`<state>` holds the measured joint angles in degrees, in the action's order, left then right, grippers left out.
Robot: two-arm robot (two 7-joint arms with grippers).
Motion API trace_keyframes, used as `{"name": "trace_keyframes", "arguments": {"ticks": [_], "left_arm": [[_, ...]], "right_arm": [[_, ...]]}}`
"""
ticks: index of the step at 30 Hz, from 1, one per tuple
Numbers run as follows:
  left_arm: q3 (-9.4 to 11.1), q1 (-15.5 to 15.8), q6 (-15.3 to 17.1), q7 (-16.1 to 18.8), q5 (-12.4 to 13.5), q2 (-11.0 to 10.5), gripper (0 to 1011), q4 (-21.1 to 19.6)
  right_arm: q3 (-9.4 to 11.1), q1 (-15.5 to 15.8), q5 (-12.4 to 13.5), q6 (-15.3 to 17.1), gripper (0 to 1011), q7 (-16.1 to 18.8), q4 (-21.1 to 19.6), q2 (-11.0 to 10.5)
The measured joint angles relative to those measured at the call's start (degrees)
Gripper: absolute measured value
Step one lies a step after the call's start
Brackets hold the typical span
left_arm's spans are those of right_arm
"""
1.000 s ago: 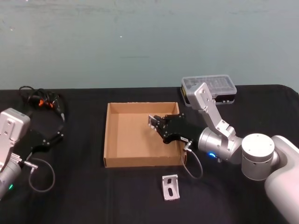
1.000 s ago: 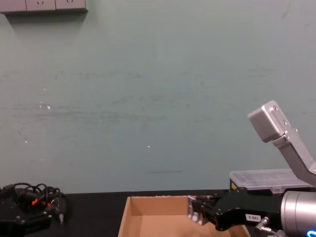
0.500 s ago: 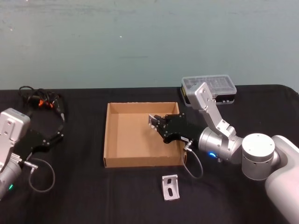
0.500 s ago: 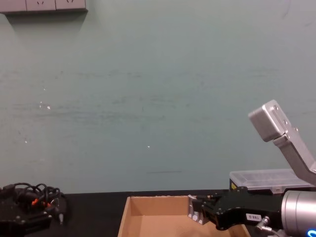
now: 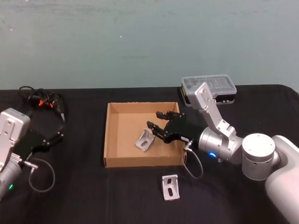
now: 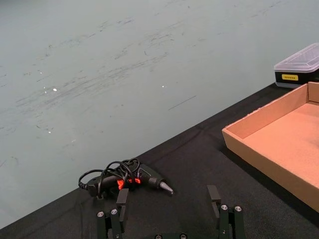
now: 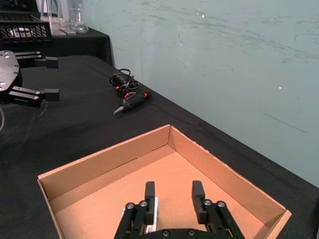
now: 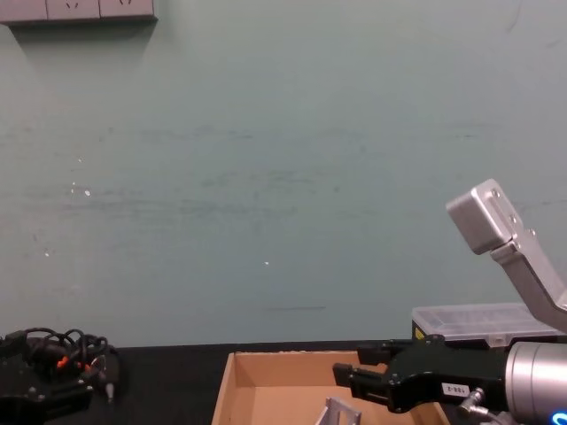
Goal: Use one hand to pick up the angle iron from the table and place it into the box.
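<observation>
Head view | right hand [image 5: 154, 118] spread above box [image 5: 107, 136] | angle iron [image 5: 145, 140] inside

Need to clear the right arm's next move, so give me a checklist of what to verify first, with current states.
1. Right gripper open and empty: ok.
2. Angle iron lying inside the box, not between the fingers: ok.
3. Second angle iron on the table in front of the box, uncovered: ok.
4. Right gripper high enough to clear the box wall: cannot tell.
5. Left gripper parked at the table's left, open: ok.
</observation>
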<state>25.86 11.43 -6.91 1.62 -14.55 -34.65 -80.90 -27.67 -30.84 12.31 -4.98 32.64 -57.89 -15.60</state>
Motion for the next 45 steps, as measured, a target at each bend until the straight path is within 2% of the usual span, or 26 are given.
{"name": "trace_keyframes", "arguments": {"ticks": [7,8,10,13,15,19,26,33,39,45], "left_arm": [[0.0,0.0,0.0,0.0,0.0,0.0,1000,0.0],[0.0,0.0,0.0,0.0,0.0,0.0,1000,0.0],[0.0,0.0,0.0,0.0,0.0,0.0,1000,0.0],[0.0,0.0,0.0,0.0,0.0,0.0,1000,0.0],[0.0,0.0,0.0,0.0,0.0,0.0,1000,0.0],[0.0,0.0,0.0,0.0,0.0,0.0,1000,0.0],[0.0,0.0,0.0,0.0,0.0,0.0,1000,0.0],[0.0,0.0,0.0,0.0,0.0,0.0,1000,0.0],[0.0,0.0,0.0,0.0,0.0,0.0,1000,0.0],[0.0,0.0,0.0,0.0,0.0,0.0,1000,0.0]], "right_arm": [[0.0,0.0,0.0,0.0,674,0.0,0.0,0.0],[0.0,0.0,0.0,0.0,674,0.0,0.0,0.0],[0.0,0.0,0.0,0.0,772,0.0,0.0,0.0],[0.0,0.0,0.0,0.0,826,0.0,0.0,0.0],[0.0,0.1,0.0,0.0,898,0.0,-0.1,-0.1],[0.4,1.0,0.9,0.0,990,0.6,-1.9,-1.0],[1.3,3.7,3.9,0.1,1003,3.2,-7.4,-3.9],[1.7,7.7,7.3,1.0,1003,6.4,-14.6,-8.6],[1.1,10.6,8.9,1.5,1003,8.5,-18.3,-12.2],[0.2,12.6,9.7,1.6,1003,10.1,-20.3,-14.8]]}}
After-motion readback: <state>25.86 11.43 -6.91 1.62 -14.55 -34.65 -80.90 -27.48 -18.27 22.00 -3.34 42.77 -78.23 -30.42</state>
